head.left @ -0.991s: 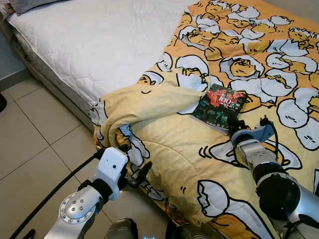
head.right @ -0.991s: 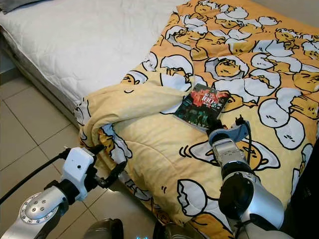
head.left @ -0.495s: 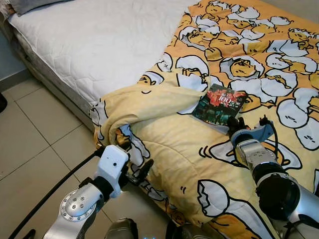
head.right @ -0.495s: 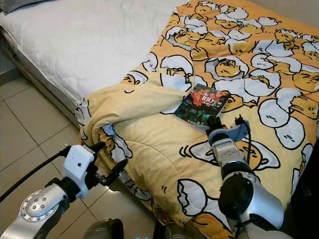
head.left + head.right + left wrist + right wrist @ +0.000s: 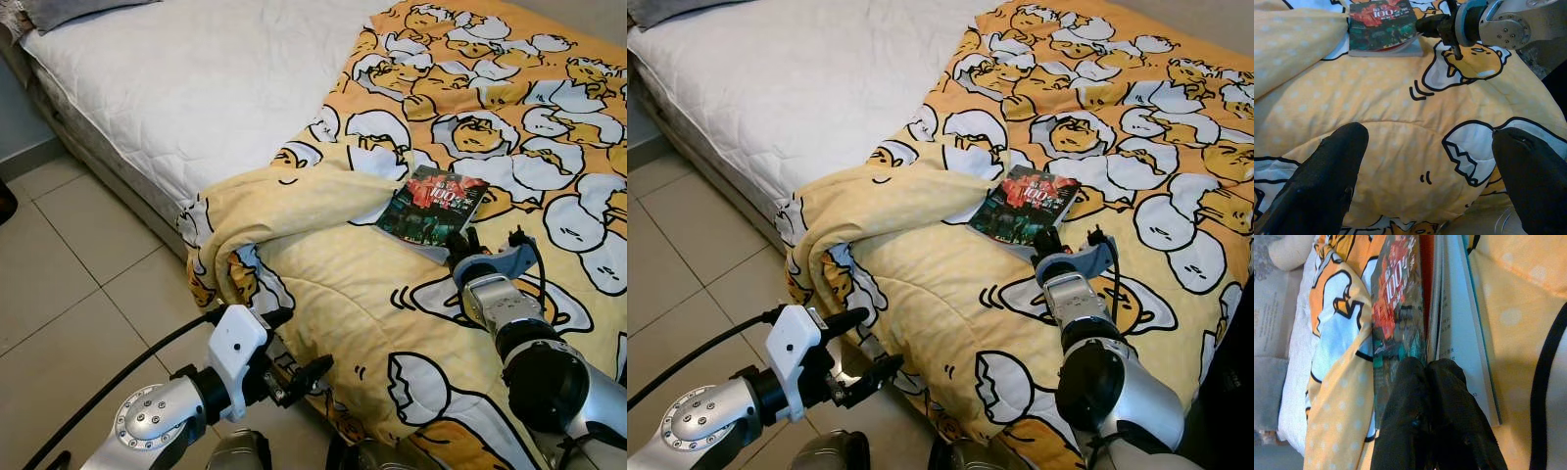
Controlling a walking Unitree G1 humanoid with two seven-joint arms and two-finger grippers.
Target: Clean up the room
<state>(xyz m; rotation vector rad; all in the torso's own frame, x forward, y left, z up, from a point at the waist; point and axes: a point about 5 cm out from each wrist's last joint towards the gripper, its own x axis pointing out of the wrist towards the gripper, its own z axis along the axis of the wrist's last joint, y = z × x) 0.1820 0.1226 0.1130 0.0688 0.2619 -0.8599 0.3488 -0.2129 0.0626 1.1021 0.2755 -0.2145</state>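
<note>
We face a bed (image 5: 196,88) with a white quilted mattress, standing on a pale tiled floor (image 5: 69,284). A yellow blanket (image 5: 333,284) printed with cartoon egg figures covers its right half and is bunched into a fold at the near edge. The blanket's lower hem is cut off behind our arms, and a grey pillow (image 5: 73,10) is mostly out of frame at the far corner. A book (image 5: 433,204) lies flat on the blanket just past the fold; we can read "100" in white over a red patch on its dark cover, while the smaller print is too blurred. Our right pincer (image 5: 1432,377) is clenched, fingertips pinching the cover and some pages at the book's near edge. Our left pincer (image 5: 1430,161) hangs released, fingers spread wide, at the blanket's overhanging edge.
</note>
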